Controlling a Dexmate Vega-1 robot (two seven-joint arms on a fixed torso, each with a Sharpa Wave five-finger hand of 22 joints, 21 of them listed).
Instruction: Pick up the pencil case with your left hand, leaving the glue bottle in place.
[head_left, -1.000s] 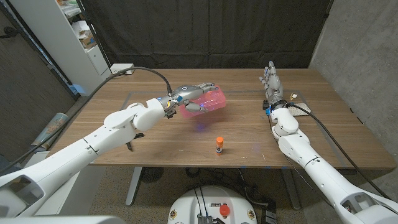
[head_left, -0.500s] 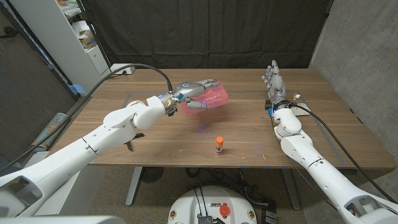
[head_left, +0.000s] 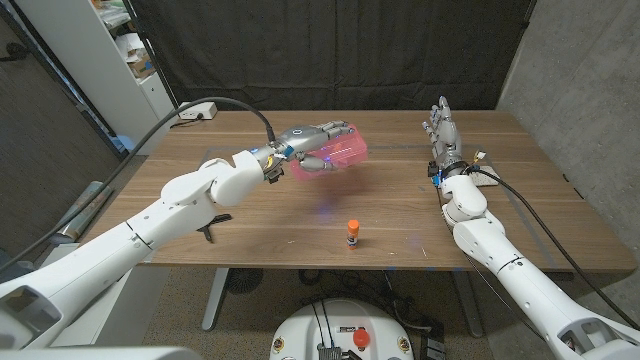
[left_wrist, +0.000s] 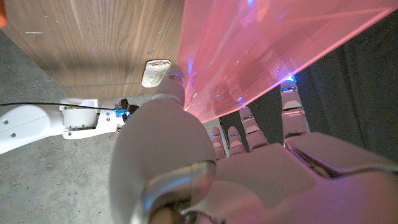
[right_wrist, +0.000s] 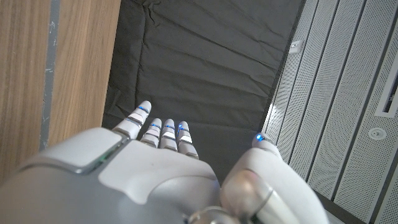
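My left hand (head_left: 305, 143) grips the translucent pink pencil case (head_left: 340, 151) and holds it above the table's far middle. In the left wrist view the pink case (left_wrist: 267, 43) lies between my thumb and fingers (left_wrist: 292, 112), with the left hand (left_wrist: 205, 168) wrapped round its edge. The glue bottle (head_left: 352, 233), small with an orange cap, stands upright on the table near the front, well below and apart from the case. My right hand (head_left: 440, 130) points level, away from me, at the far right with fingers apart, holding nothing; its palm (right_wrist: 149, 168) faces the right wrist camera.
The wooden table (head_left: 500, 200) spans the view. A small dark object (head_left: 209, 227) lies on its left side near my left forearm. A white power strip (head_left: 196, 110) sits at the far left corner. A black curtain hangs behind; shelves stand at far left.
My left hand has lifted the pink pencil case higher and slightly farther back. The glue bottle and right hand stay where they were.
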